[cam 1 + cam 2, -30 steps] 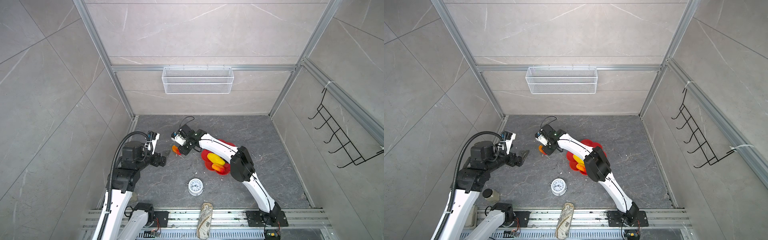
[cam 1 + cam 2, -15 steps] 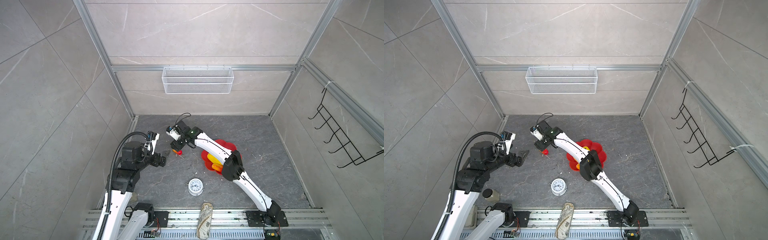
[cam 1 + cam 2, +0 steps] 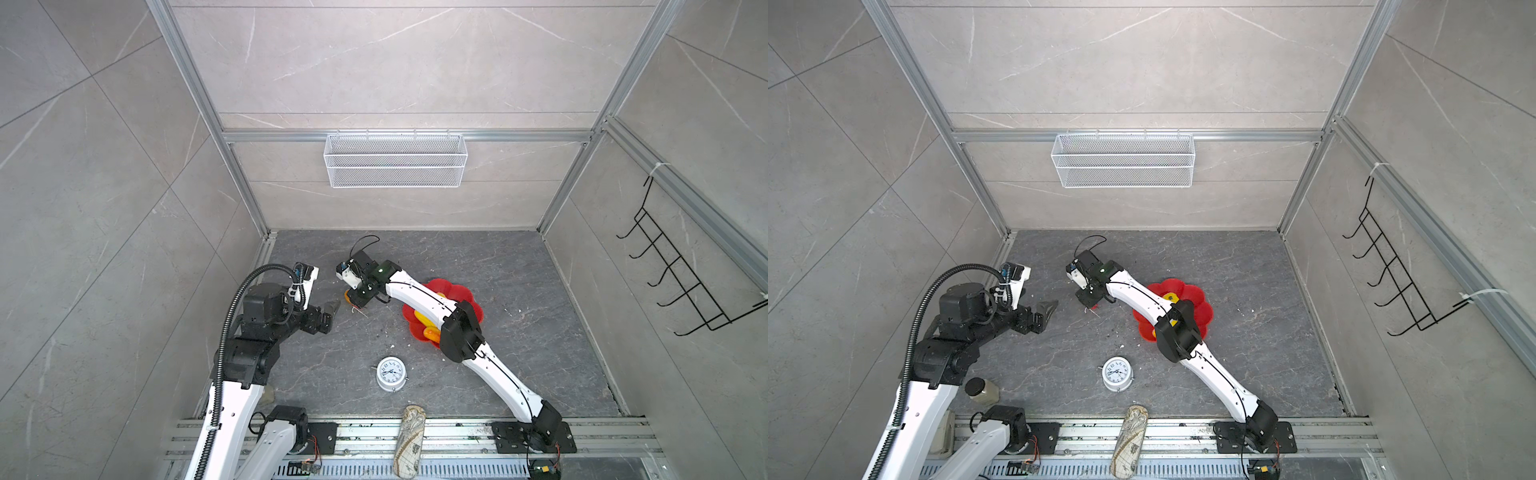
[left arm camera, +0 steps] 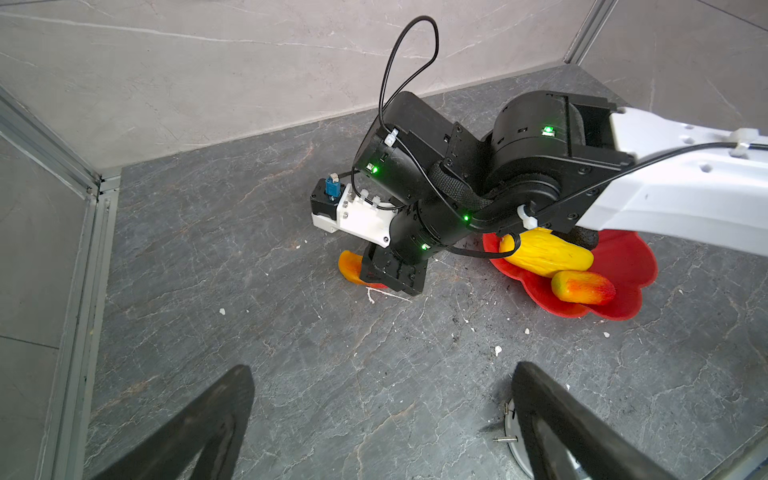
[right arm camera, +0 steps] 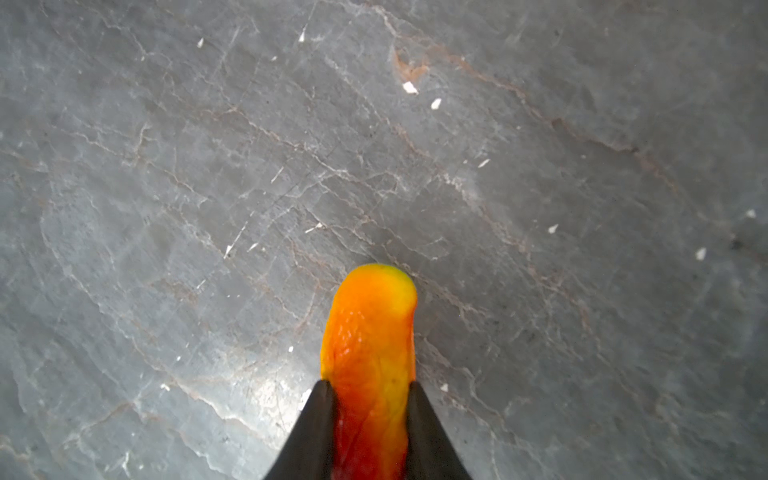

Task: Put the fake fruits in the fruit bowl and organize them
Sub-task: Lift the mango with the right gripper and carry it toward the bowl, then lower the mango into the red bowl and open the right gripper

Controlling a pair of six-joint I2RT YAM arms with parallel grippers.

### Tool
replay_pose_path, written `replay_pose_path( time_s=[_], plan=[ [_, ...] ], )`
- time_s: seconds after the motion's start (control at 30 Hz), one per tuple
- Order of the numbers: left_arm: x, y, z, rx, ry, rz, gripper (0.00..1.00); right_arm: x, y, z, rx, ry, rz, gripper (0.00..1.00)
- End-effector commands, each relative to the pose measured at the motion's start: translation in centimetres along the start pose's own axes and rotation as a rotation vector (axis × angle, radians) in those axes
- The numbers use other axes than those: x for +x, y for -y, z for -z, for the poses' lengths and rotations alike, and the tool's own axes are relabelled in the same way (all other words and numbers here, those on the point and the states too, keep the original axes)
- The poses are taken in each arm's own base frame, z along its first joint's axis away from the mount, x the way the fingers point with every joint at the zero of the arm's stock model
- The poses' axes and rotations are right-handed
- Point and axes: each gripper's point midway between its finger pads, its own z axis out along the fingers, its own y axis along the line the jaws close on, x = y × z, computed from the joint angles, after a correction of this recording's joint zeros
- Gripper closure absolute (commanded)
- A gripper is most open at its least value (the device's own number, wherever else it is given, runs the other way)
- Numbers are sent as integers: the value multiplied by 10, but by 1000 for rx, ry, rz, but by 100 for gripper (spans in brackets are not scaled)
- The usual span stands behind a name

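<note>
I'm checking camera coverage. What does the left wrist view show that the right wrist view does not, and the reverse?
Only the left wrist view: the red fruit bowl holding a long yellow fruit and an orange-red fruit, plus the open left hand. Only the right wrist view: both fingers seen close, pressing the sides of a second orange-red fruit. Both: that second fruit clamped in the shut right hand, and the grey stone tabletop.

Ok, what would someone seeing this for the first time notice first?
The bright red scalloped fruit bowl stands out on the grey tabletop, right of centre, holding a long yellow fruit and an orange-red fruit. Left of it, the right gripper is shut on another orange-red fruit down at the tabletop.
</note>
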Motion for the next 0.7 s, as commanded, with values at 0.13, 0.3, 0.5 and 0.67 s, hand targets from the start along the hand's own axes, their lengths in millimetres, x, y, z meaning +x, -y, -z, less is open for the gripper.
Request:
replay_pose_path(
  time_s=[0.13,0.3,0.5,0.67],
  plan=[
    [-6,1,5,2,29,-33,0,-9,-6,35,10,11,3,92],
    [-6,1,6,2,34,-35,0,-9,6,99,69,76,-29,98],
    [-7,2,6,4,36,-35,0,56,54,187,226,164,-234,100],
    [-7,2,5,9,32,-34,0,161,104,245,470,120,-476,100]
  ],
)
